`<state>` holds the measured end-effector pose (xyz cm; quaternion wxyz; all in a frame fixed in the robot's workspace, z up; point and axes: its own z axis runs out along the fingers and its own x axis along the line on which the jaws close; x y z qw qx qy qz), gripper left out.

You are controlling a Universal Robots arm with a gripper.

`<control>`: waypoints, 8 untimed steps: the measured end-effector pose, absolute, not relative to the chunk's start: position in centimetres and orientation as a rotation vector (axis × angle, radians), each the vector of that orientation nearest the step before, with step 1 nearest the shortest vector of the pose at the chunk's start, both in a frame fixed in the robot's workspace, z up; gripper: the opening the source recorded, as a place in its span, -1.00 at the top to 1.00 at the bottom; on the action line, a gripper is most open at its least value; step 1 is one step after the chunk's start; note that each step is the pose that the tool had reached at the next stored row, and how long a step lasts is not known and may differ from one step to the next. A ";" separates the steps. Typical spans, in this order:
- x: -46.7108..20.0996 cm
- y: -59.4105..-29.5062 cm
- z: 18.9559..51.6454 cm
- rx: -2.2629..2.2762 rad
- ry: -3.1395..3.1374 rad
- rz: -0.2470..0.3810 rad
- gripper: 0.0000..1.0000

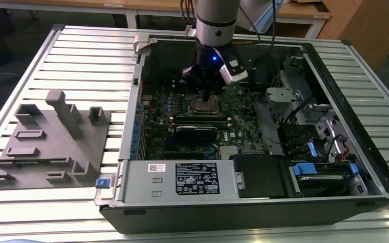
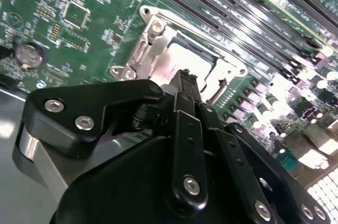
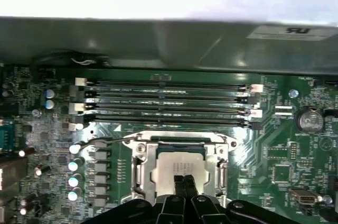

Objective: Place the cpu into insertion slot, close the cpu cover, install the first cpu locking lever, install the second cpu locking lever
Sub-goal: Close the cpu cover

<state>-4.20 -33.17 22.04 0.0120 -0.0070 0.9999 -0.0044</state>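
Note:
The cpu (image 3: 177,166) lies flat in its socket on the green motherboard, its silver top showing through the square opening of the cpu cover (image 3: 141,167). The cover lies down around it in both wrist views, cpu (image 2: 185,60) and cover (image 2: 150,49). My gripper (image 3: 184,183) is shut, fingertips pressed together with nothing between them, right over the near edge of the cpu. In the exterior view the gripper (image 1: 208,94) hangs just above the socket with the cpu (image 1: 201,105). A thin wire lever (image 3: 108,140) runs along the socket's edge by the memory slots.
Several memory slots (image 3: 166,102) run beside the socket. A black card (image 1: 196,132) and a power supply (image 1: 181,179) sit nearer the case front; drive bays (image 1: 316,126) fill the exterior view's right. A grey fixture block (image 1: 49,142) stands on the table at the left.

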 end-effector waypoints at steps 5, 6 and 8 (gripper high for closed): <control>-4.1 -33.2 22.1 -0.022 3.118 -0.014 0.79; -4.1 -33.2 22.3 -0.022 3.117 -0.014 0.79; -4.1 -33.2 22.5 -0.022 3.118 -0.013 0.79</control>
